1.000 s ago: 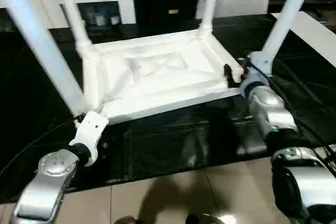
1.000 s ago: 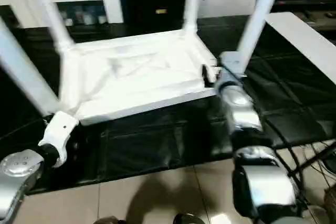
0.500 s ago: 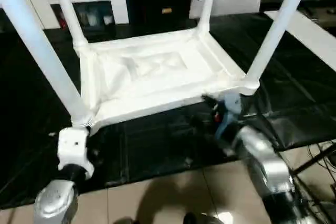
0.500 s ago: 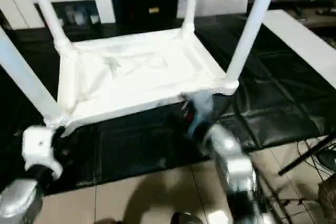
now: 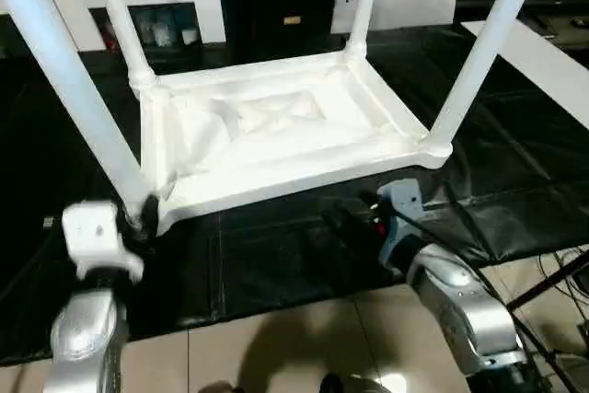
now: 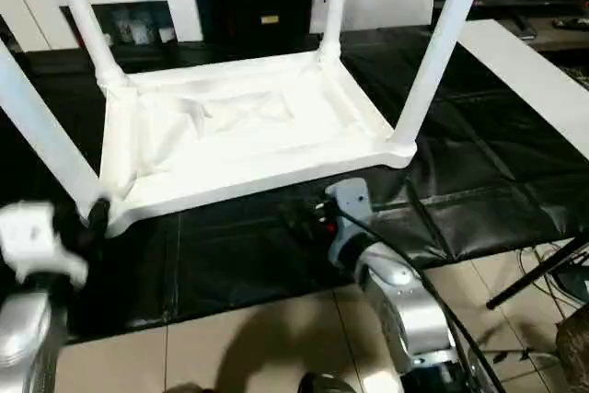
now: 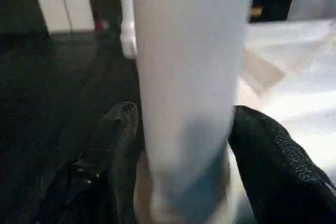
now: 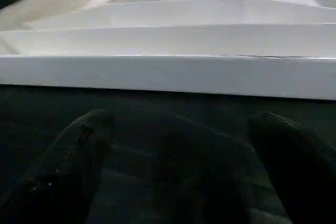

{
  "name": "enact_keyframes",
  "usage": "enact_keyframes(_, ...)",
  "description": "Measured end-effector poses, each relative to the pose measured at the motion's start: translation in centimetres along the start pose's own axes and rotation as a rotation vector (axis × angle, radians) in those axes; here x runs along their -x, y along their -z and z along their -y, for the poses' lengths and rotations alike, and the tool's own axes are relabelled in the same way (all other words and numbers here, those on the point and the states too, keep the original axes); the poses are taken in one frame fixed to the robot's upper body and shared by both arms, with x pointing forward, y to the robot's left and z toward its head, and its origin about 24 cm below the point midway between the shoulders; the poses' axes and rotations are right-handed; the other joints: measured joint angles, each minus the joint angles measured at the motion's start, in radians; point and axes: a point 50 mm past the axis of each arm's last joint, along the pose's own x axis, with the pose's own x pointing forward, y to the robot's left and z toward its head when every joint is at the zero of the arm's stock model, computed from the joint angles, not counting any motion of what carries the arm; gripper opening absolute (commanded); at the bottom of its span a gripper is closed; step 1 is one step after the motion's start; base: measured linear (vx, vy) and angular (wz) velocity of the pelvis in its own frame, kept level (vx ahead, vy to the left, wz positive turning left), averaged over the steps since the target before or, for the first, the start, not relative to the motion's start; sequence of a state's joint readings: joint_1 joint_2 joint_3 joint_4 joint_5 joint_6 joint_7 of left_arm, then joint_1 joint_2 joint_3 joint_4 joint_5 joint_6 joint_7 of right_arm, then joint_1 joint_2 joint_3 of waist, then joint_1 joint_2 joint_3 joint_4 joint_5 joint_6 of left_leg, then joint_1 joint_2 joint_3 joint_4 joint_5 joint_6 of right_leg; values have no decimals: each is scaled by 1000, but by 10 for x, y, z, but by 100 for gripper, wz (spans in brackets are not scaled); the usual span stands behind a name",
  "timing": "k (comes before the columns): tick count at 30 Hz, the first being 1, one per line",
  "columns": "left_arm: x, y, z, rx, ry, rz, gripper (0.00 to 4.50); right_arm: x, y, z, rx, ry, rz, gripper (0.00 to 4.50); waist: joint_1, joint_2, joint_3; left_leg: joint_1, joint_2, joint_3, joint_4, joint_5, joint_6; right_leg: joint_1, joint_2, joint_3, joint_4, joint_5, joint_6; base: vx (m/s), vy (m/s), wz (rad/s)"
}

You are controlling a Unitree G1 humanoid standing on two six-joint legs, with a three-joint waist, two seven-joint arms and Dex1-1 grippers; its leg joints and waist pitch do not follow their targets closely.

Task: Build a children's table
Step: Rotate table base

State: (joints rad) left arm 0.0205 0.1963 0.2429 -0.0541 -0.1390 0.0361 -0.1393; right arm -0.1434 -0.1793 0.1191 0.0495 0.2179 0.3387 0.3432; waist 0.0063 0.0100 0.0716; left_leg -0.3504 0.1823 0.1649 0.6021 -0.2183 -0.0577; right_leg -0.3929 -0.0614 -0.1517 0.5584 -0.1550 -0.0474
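The white children's table lies upside down on a black mat, its ribbed underside (image 5: 276,131) facing up and its legs rising from the corner sockets. My left gripper (image 5: 140,213) is at the base of the front-left leg (image 5: 74,80). In the left wrist view that leg (image 7: 186,77) sits between the two black fingers (image 7: 118,145), which press against both its sides. My right gripper (image 5: 348,218) is open, low over the mat just in front of the top's front edge (image 8: 168,74), left of the front-right leg (image 5: 479,52), with nothing between its fingers (image 8: 79,145).
A white cabinet with glass doors (image 5: 138,2) stands at the back left. A flat white board (image 5: 543,62) lies along the right. The black mat (image 5: 276,260) ends at the tiled floor (image 5: 304,338) close to me. Cables (image 5: 561,269) run at the lower right.
My right gripper has pulled back from the front-right corner and moved left along the front edge. My left gripper has come out from under the front-left corner and closed around the leg's base.
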Motion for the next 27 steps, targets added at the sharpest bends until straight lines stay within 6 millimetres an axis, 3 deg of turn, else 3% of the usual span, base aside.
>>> enact_keyframes(4,-26,-15,-3,22,84,58,335,-5,-1,15,12,106,-24,450,1,1,-1,0,0,0,0,0,0,-1,0,2,2,3,-3,0,0,0)
enact_keyframes(7,-32,-17,-5,61,159,63,335,-6,-1,28,15,172,-52,450,4,1,-1,-1,0,1,-1,0,0,-4,0,2,3,4,-4,0,0,0)
enact_keyframes(11,-33,-19,-10,60,339,27,335,-13,0,45,30,239,-100,450,21,2,-2,-1,0,3,0,4,5,-7,0,4,7,5,-7,0,0,0)
enact_keyframes(14,-20,-16,-14,49,534,-31,335,-25,-1,49,37,236,-113,450,24,5,-3,1,0,6,0,3,4,-7,0,7,9,5,-7,0,0,0)
enact_keyframes(20,12,-13,2,151,843,-130,335,-42,1,47,33,212,-142,450,27,2,-3,2,-1,11,2,0,-2,-9,0,16,18,3,-8,0,0,0)
enact_keyframes(23,22,-15,17,192,951,-153,335,-48,1,45,33,203,-146,450,24,1,-3,4,-1,11,2,2,-4,-9,1,18,20,4,-8,0,0,0)
enact_keyframes(27,32,-21,43,237,1073,-155,335,-58,1,35,24,171,-145,450,9,-3,-2,9,-1,12,2,3,-5,-8,4,23,21,4,-8,0,0,0)
